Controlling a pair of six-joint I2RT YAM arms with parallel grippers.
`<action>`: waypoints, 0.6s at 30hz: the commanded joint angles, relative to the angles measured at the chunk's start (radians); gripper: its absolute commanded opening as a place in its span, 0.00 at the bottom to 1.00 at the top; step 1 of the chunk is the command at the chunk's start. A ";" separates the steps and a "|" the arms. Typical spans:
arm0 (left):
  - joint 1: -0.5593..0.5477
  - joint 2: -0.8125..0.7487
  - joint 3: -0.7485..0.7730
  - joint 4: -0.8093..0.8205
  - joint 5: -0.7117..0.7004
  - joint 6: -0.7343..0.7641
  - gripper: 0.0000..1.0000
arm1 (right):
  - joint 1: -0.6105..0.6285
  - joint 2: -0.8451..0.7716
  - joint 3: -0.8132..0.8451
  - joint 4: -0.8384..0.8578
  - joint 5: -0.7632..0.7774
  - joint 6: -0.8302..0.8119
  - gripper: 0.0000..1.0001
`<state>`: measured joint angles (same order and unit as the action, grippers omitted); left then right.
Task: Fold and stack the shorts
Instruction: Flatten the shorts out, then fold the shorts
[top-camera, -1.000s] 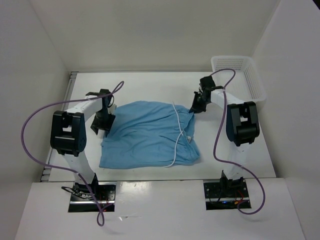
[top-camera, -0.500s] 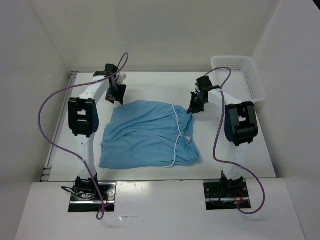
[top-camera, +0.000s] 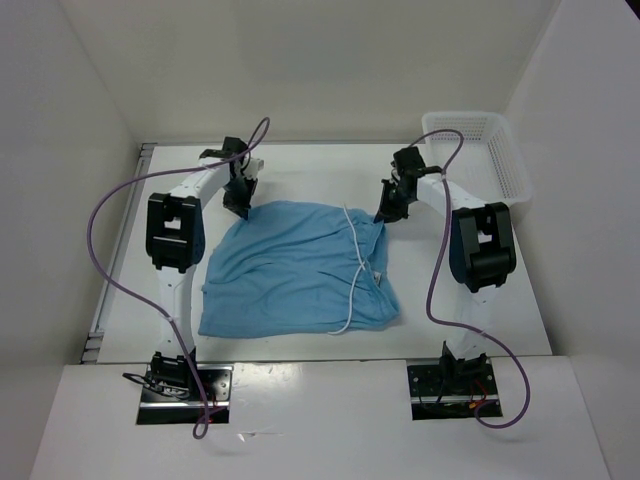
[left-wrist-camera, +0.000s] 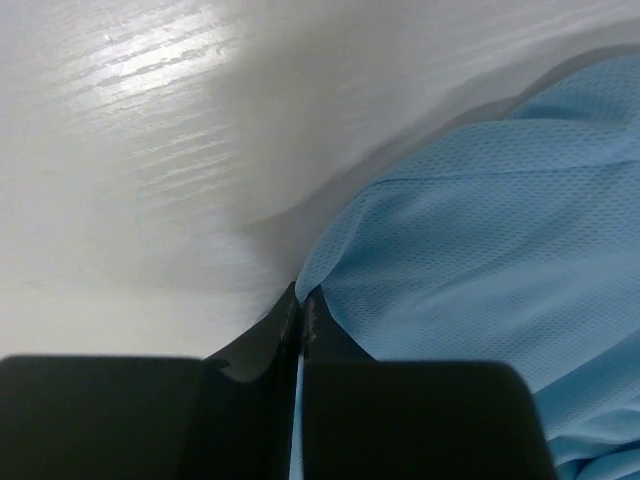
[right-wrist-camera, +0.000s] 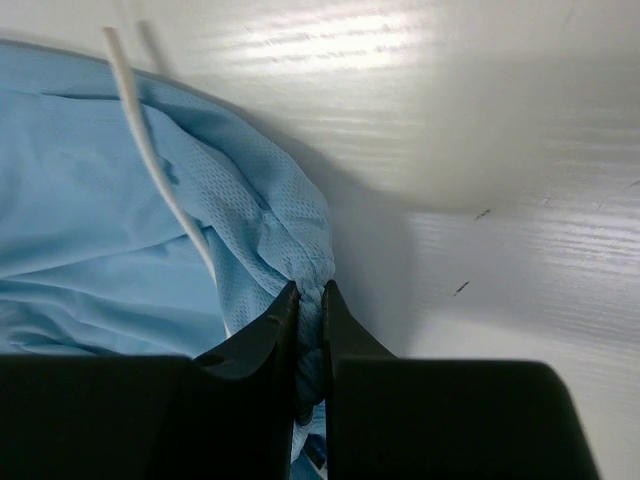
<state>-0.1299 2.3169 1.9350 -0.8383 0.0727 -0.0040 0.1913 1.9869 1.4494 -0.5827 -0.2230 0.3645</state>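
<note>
The light blue shorts lie spread on the white table, a thin white drawstring trailing down their right side. My left gripper is at the far left corner of the shorts, shut on a thin edge of the fabric. At the far right corner my right gripper is shut on a bunched fold of the shorts, next to the drawstring.
A white mesh basket stands at the back right corner of the table. White walls close in the table on the left, back and right. Purple cables loop from both arms.
My left arm swung from the shorts' left edge up to their far left corner, and its gripper closed on the fabric. The right gripper kept its grip and barely moved.
</note>
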 joint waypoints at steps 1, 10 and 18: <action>0.004 -0.051 0.022 0.079 -0.077 0.004 0.00 | 0.007 -0.007 0.129 -0.009 -0.010 -0.021 0.00; 0.058 -0.270 0.082 0.214 -0.244 0.004 0.00 | 0.007 -0.066 0.215 0.033 0.022 -0.062 0.00; 0.021 -0.528 -0.542 0.315 -0.269 0.004 0.18 | 0.063 -0.098 0.037 0.075 0.013 -0.062 0.00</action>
<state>-0.0986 1.7836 1.5639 -0.5209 -0.1627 -0.0036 0.2188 1.9480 1.5547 -0.5354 -0.2104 0.3222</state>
